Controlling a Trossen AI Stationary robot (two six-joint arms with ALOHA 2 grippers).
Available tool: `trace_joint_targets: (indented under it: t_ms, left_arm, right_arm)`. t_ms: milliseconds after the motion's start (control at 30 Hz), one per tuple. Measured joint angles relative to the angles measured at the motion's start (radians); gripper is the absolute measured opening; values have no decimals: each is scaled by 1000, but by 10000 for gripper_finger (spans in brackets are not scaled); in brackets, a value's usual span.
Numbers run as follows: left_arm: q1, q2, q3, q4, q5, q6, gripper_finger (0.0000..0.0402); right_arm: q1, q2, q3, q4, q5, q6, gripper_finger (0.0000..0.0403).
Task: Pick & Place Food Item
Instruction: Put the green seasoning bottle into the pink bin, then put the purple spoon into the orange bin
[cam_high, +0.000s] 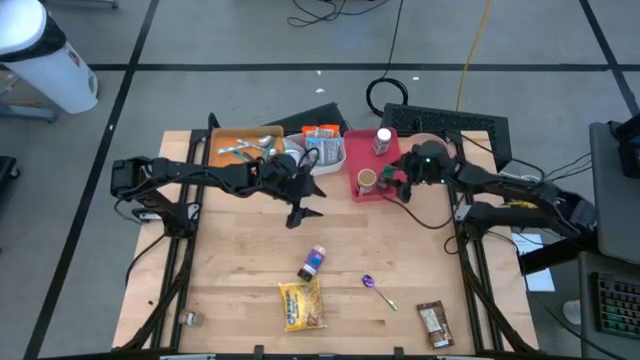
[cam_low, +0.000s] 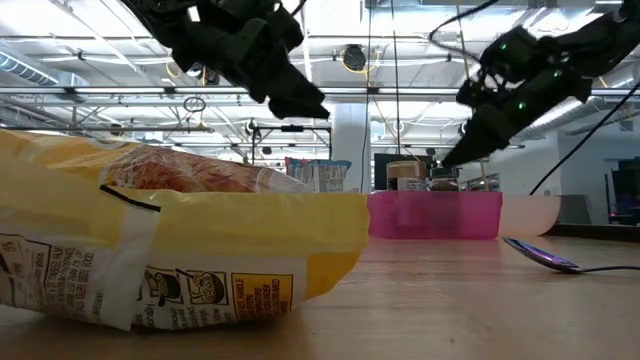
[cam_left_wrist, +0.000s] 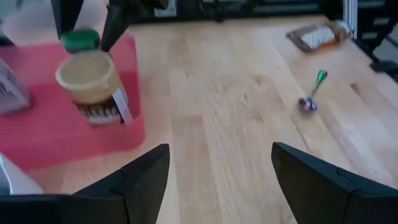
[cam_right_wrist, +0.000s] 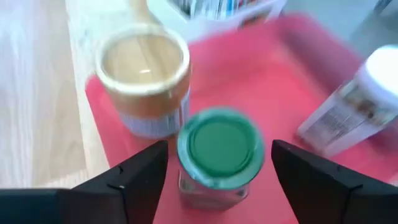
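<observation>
two dark jointed arms, black cables trailing along each, green indicator light on the right arm (cam_high: 430, 160), flat tapered black fingers (cam_right_wrist: 140, 177)

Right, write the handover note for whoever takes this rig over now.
Right hand: open, above the green-lidded jar, which stands in the red tray beside a gold-lidded jar and a white-capped bottle.
Left hand: open, empty, over bare table by the tray.
Done: green-lidded jar is in the tray.
Left on the table: yellow bag, small bottle, brown bar, spoon.
</observation>
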Motion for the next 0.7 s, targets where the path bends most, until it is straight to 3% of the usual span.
trace_joint_targets:
  t_ms: [200, 367, 533, 700]
  left_arm:
    - [0, 0, 0, 149, -47, -27, 283]
    - [0, 0, 0, 387, -102, -96, 274]
    - [0, 0, 1, 634, -103, -141, 279]
    - [0, 0, 1, 788, -104, -179, 282]
  right_arm:
    - [11, -161, 1, 26, 0, 32, 285]
    - [67, -262, 3, 167, -56, 226, 280]
    - [144, -275, 3, 330, -248, 288, 271]
    - [246, -227, -13, 487, -254, 291, 268]
